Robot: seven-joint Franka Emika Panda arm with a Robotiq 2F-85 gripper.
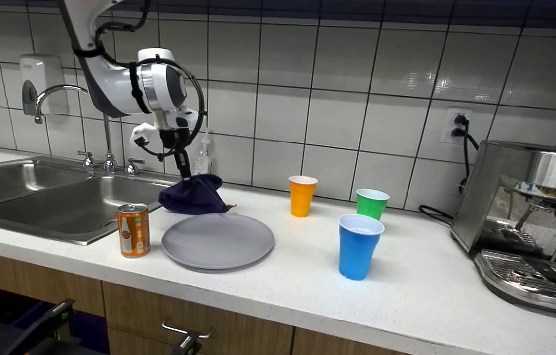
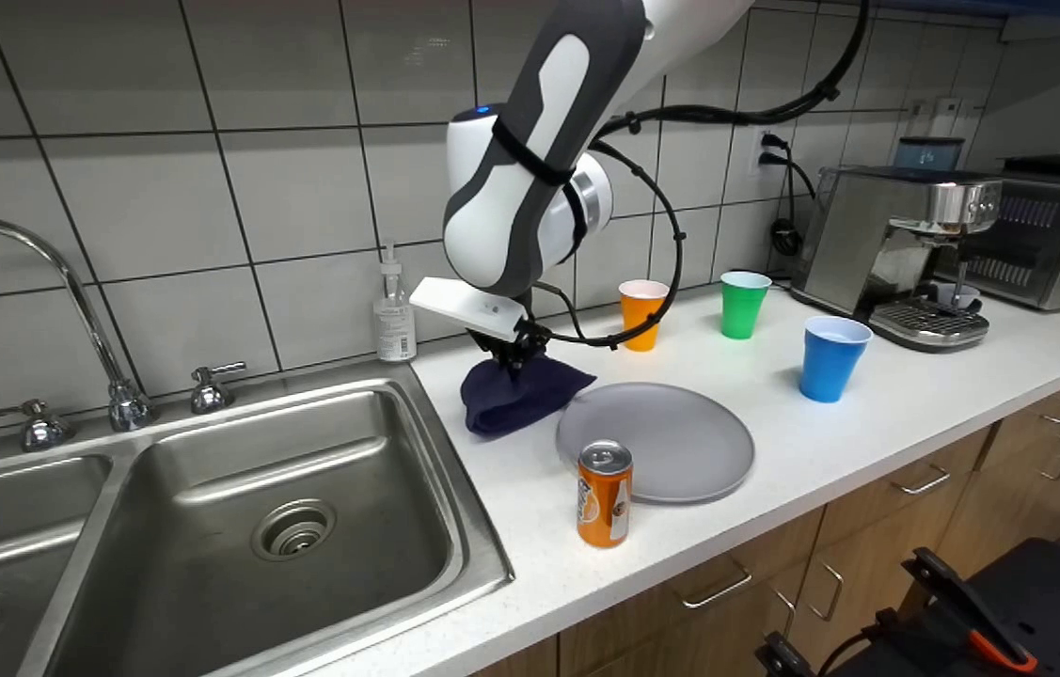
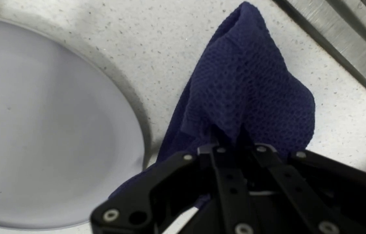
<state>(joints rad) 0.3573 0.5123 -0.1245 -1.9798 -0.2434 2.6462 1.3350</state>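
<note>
"So, what does the gripper (image 3: 233, 141) have hold of?"

"A dark blue cloth (image 3: 260, 94). Its fingers (image 3: 231, 188) are almost together, with a fold of the fabric pinched between the tips."

"And where does the cloth lie?"

"On the white counter (image 1: 297, 268), between the sink (image 2: 200, 564) and a grey plate (image 1: 218, 241). It's bunched up, rising to a peak where the fingertips grip it, and the arm reaches down to it from above in both exterior views."

"Does it touch the plate?"

"I can't tell. In the wrist view the rim comes just beside the fabric, and the gripper hides part of that edge."

"What stands nearby?"

"An orange can (image 1: 134, 234), upright beside the plate, towards the counter's front edge. Near the tiled wall (image 1: 278, 113), close to the sink's corner, there's a clear pump bottle (image 2: 395, 327)."

"And beyond the plate?"

"Three upright cups, well apart from the cloth: an orange cup (image 1: 302, 199) and a green cup (image 1: 371, 206) towards the wall, and a blue cup (image 1: 358, 254) further forward. Past them sits a silver coffee machine (image 2: 896, 254), its plugs in the wall outlet (image 1: 454, 126)."
</note>
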